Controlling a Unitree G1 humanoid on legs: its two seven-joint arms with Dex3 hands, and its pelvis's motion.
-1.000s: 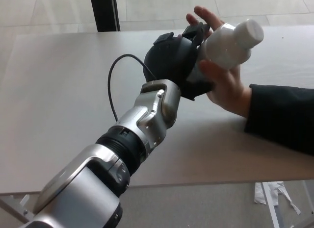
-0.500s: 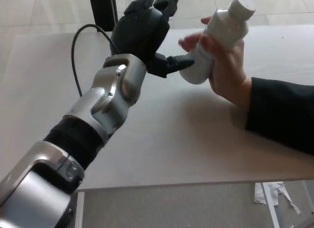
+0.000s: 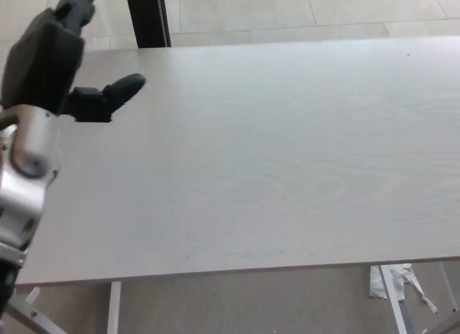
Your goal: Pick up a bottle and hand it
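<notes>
My left hand point(image 3: 54, 61) is raised at the far left of the head view, above the left end of the white table point(image 3: 273, 161). It is open, with the thumb point(image 3: 115, 91) pointing right and nothing held. The silver forearm point(image 3: 25, 183) runs down the left edge of the picture. No bottle shows anywhere. No person's hand or sleeve is in the picture. My right hand does not show.
A dark post point(image 3: 147, 18) stands behind the table's far left edge on the tiled floor. Scraps of white paper point(image 3: 395, 284) lie on the floor below the table's near right edge.
The person's hand has gone out of view with the white bottle. My left hand has drawn back to the left, still open and holding nothing.
</notes>
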